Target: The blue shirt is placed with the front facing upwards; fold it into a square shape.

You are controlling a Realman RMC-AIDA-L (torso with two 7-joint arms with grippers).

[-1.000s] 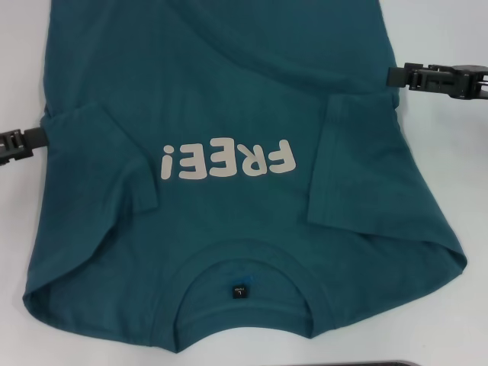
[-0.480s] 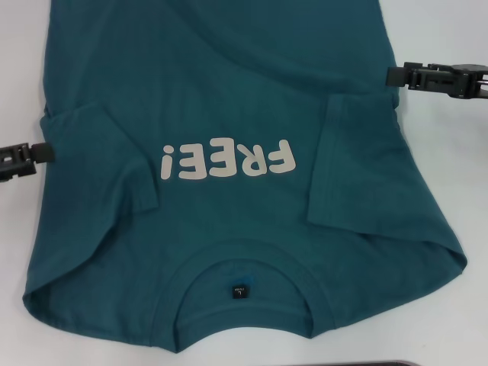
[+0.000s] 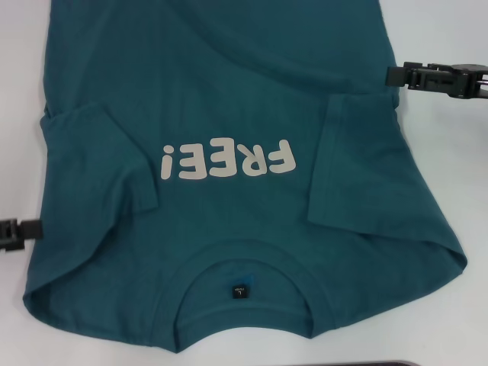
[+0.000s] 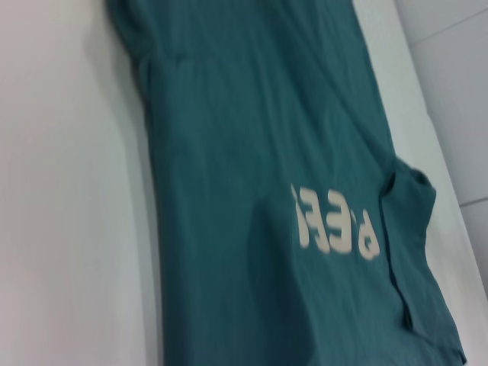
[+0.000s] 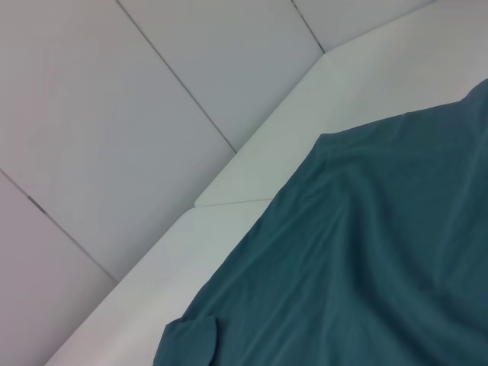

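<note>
Two sleeves in, collar nearest

Collar-first on the white table [image 3: 457,305] lies the blue shirt [image 3: 229,99], soft, limp cotton; pinch shoulder corners. Left gripper [image 3: 30,229] beside its near edge, right gripper [image 3: 393,75] farther up; finger opening unclear.

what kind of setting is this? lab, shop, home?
Probably a lab or test bench, not a home. A dark teal-blue short-sleeved T-shirt lies alone on a plain white table, pale grey floor tiles lie beyond, and the black left gripper and right gripper flank it.
</note>
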